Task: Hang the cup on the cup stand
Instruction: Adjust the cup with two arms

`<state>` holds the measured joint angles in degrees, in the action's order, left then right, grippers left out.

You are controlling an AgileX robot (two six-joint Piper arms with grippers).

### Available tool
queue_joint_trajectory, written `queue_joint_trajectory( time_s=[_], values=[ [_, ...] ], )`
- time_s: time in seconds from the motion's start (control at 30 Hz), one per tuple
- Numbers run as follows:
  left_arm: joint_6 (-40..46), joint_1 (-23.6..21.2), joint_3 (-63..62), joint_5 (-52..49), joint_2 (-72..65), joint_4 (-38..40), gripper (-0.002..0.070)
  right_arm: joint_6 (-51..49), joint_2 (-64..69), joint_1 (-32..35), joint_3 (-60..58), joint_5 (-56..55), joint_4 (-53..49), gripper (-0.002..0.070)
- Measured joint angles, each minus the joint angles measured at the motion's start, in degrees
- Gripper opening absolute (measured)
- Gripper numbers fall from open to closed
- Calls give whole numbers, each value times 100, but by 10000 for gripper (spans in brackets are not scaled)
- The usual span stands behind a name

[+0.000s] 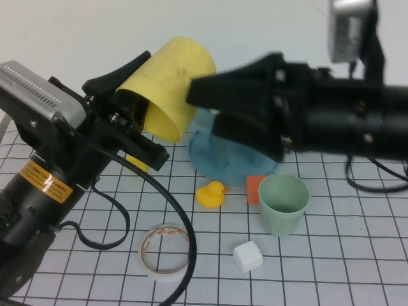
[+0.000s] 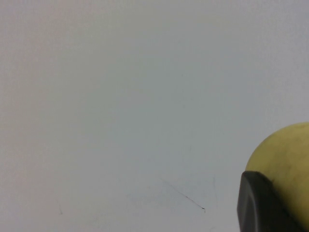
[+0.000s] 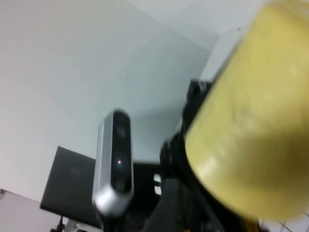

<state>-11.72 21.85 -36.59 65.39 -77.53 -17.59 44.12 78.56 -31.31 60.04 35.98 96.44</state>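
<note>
The yellow cup (image 1: 169, 83) is held up in the air, lying tilted with its open mouth toward my left arm. My left gripper (image 1: 137, 111) is shut on its rim, one finger outside and one inside. The cup also shows in the left wrist view (image 2: 289, 154) beside a black finger (image 2: 260, 208), and fills the right side of the right wrist view (image 3: 256, 111). My right gripper (image 1: 203, 108) is open, its fingers beside the cup's closed end. The cup stand's blue base (image 1: 217, 159) lies on the table behind; my right arm hides its posts.
A pale green cup (image 1: 282, 204) stands at front right, with an orange block (image 1: 254, 189) and a yellow rubber duck (image 1: 210, 193) next to it. A white cube (image 1: 247, 256) and a tape roll (image 1: 166, 252) lie nearer the front.
</note>
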Motion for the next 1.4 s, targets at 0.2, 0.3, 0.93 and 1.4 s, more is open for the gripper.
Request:
queue_joint_trajectory(
  time_s=[0.2, 0.3, 0.93, 1.4],
  values=[
    [221, 0, 0, 0, 0, 39, 21, -254, 601, -22, 687, -120, 54, 689],
    [218, 0, 0, 0, 0, 73, 21, -317, 700, -22, 712, -332, 68, 690],
    [-26, 0, 0, 0, 0, -42, 20, -520, 910, -22, 998, -891, 141, 692],
    [-48, 0, -12, 83, -23, -220, 20, -616, 1219, -22, 1449, -573, 130, 693]
  ],
)
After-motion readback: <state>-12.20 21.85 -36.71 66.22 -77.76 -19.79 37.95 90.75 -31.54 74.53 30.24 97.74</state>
